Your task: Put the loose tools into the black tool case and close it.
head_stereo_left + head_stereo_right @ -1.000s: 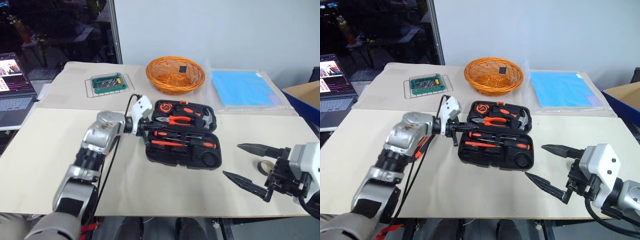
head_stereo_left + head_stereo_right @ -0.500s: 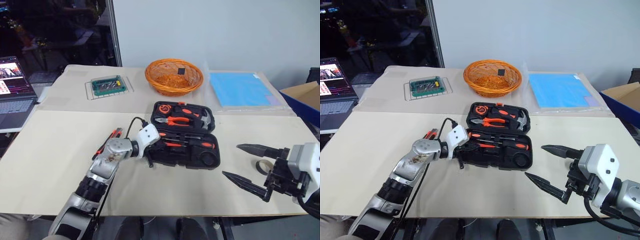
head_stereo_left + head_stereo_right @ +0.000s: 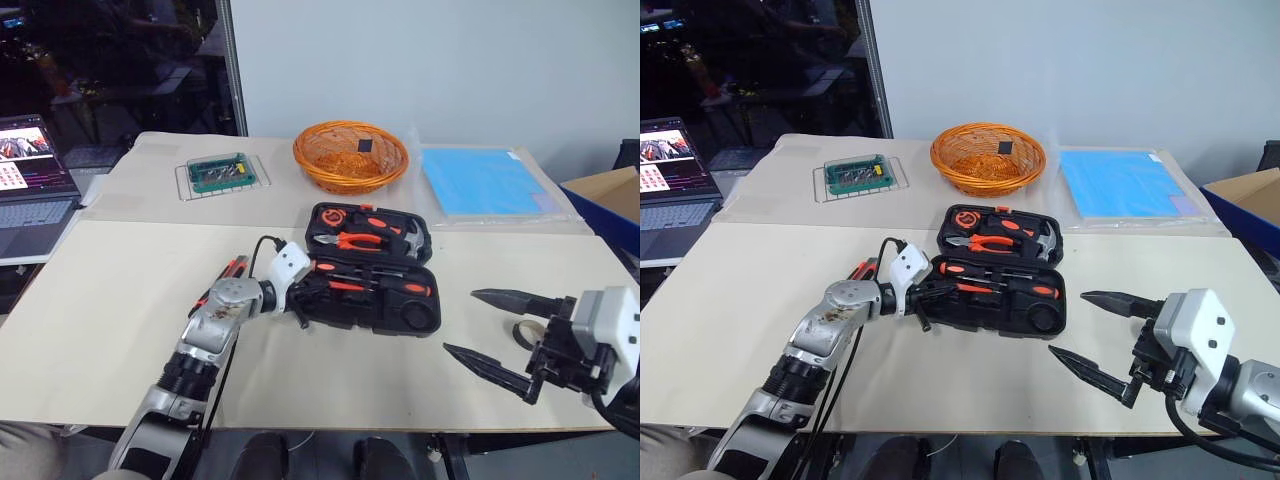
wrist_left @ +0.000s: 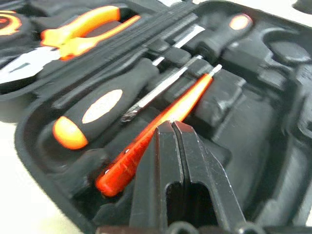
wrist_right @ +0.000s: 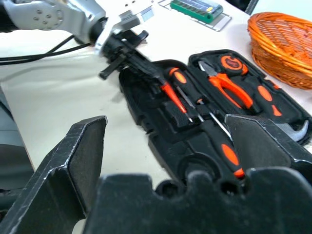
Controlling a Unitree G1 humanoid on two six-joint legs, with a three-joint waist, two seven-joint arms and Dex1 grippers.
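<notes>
Beige table (image 3: 100,300) — dark window (image 3: 110,60) behind

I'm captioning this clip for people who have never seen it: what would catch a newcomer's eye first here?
Probably the open black tool case mid-table, its recesses bright with orange-and-black tools, with the left tool shut at its near-left edge over a thin orange tool. Next, the right tool hanging wide open to the right of the case. Behind the case sits an orange wicker basket.

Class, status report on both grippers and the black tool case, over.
Left gripper shut, over the open black moulded tool case. Right gripper open, empty. Dark tape ring loose beside it.
</notes>
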